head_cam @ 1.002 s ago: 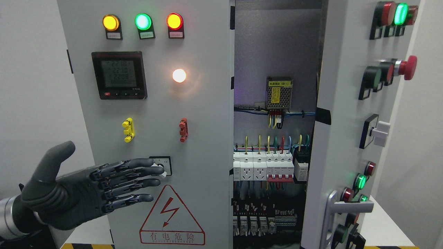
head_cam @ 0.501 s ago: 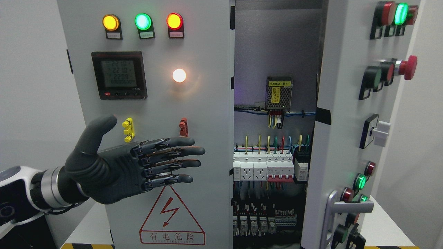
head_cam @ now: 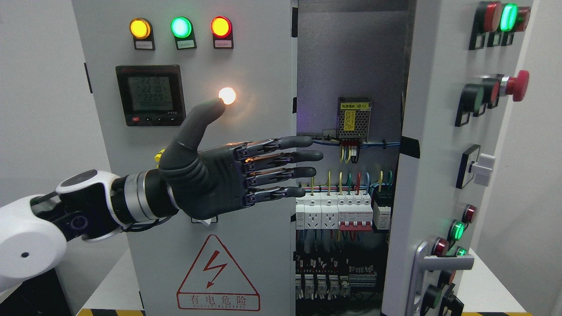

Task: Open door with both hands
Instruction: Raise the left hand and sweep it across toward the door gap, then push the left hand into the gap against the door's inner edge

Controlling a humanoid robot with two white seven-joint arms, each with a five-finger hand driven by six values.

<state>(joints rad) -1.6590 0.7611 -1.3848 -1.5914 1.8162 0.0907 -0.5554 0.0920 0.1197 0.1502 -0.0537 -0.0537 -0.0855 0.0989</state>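
A grey electrical cabinet fills the head view. Its left door (head_cam: 246, 57) is shut and carries three lit lamps, a meter (head_cam: 150, 95) and a warning triangle. The right door (head_cam: 432, 131) stands swung out, showing wiring and breakers (head_cam: 342, 210) inside. A silver lever handle (head_cam: 443, 263) sits low on the right door. My left hand (head_cam: 281, 164), dark grey, is flat and open in front of the left door, thumb up. Its fingertips (head_cam: 307, 156) reach just past that door's right edge into the gap. It holds nothing. The right hand is out of view.
Buttons, a red mushroom stop (head_cam: 517, 85) and a white rotary switch (head_cam: 480, 169) stick out from the right door. A white tabletop (head_cam: 483, 285) lies under the cabinet, with yellow-black tape along its front edge.
My left hand has risen and travelled right, from low on the left door by the small switch to the door's right edge. It stayed open. The doors have not moved.
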